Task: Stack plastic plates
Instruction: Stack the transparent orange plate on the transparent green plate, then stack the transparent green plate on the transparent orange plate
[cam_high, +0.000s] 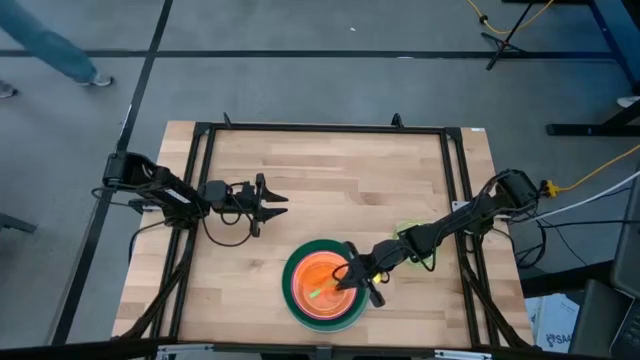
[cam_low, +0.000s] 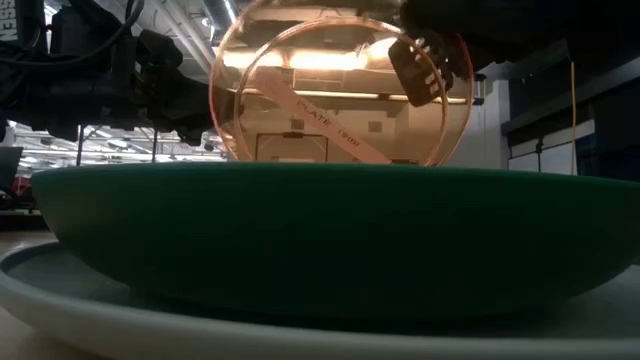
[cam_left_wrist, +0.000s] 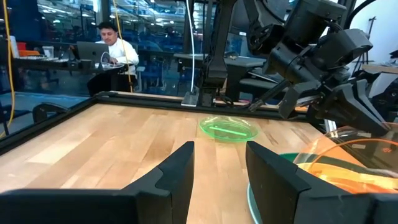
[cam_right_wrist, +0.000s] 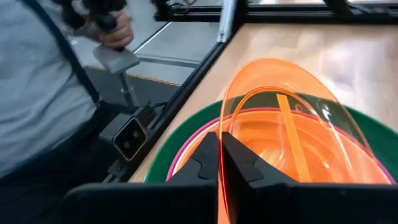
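The left tool (cam_high: 272, 203) hangs idle above the left-centre of the wooden counter (cam_high: 330, 170), its fingers spread apart and empty.

Near the counter's front edge, about the middle, sits the stack: a large light blue plastic plate (cam_low: 150, 320) at the bottom, a dark green plastic plate (cam_low: 330, 230) on it, and a magenta-rimmed plate (cam_right_wrist: 186, 146) nested inside that.

The right tool (cam_high: 352, 275) is over this stack, its fingers pinched on the rim of a translucent orange plastic plate (cam_right_wrist: 292, 137), which is tilted up steeply on edge with its lower side inside the pile. The step in hand looks like laying this plate onto the stack; the next move likely calls for lowering it flat and centred, then letting go.

Farther right, toward the right edge, a small translucent lime green plastic plate (cam_left_wrist: 228, 128) lies flat, not yet stacked.
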